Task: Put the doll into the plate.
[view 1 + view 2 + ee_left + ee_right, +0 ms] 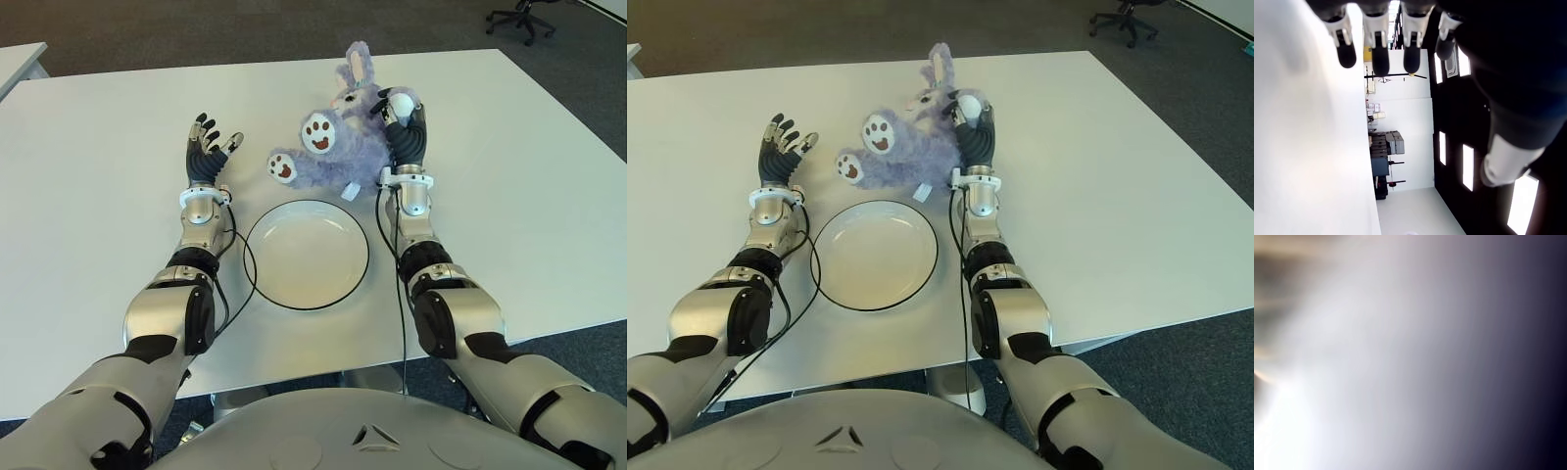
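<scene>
The doll (338, 137) (a purple rabbit, paws up) lies on the table (98, 166) just beyond the plate (306, 254). The right hand (404, 125) presses against its side, fingers curled into the fur. The left hand (208, 149) shows left of the doll, fingers spread, holding nothing.

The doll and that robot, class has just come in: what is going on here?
The right robot hand is pressed against the doll's side, though whether its fingers have closed on it cannot be told. The doll lies on the table just beyond the plate, which holds nothing yet. The left robot hand is open, fingers spread, to the doll's left.
</scene>
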Action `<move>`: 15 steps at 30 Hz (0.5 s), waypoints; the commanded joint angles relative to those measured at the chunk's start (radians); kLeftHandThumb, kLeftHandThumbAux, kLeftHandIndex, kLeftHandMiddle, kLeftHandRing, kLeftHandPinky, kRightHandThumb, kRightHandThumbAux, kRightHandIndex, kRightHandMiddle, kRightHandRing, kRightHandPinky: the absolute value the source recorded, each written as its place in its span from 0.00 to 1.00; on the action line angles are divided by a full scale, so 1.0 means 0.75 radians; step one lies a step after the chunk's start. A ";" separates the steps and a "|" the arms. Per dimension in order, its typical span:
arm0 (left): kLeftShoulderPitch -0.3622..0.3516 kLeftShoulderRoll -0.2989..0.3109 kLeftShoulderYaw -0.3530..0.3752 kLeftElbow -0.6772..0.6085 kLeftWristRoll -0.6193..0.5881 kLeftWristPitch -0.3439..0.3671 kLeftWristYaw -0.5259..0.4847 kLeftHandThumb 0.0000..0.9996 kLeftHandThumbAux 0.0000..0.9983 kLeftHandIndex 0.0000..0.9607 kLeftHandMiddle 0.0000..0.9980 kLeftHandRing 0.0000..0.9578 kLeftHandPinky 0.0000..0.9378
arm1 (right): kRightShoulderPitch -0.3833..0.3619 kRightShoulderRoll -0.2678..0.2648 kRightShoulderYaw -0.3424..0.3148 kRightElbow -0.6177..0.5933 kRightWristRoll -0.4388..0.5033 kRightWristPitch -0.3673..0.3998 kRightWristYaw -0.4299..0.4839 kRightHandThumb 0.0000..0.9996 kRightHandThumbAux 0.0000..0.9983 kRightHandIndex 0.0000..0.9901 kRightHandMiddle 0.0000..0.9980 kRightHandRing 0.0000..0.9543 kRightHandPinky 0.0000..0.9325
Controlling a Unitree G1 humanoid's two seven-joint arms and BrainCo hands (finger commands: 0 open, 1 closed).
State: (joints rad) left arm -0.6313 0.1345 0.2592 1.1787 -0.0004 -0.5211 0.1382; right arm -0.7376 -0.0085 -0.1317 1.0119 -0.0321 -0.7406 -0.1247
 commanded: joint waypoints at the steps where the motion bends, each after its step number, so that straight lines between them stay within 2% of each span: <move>1: 0.302 -0.117 -0.002 0.213 -0.009 0.225 -0.012 0.11 0.71 0.03 0.12 0.13 0.12 | -0.069 0.011 -0.010 -0.028 0.021 0.022 -0.028 0.83 0.69 0.39 0.56 0.67 0.69; 15: 0.302 -0.115 0.001 0.213 -0.011 0.222 -0.015 0.11 0.71 0.02 0.13 0.14 0.12 | -0.109 0.003 -0.016 -0.026 0.021 -0.021 -0.038 0.83 0.68 0.40 0.57 0.67 0.64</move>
State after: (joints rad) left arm -0.6316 0.1345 0.2593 1.1787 -0.0005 -0.5211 0.1382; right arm -0.7724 -0.0097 -0.1362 1.0115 -0.0326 -0.7406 -0.1425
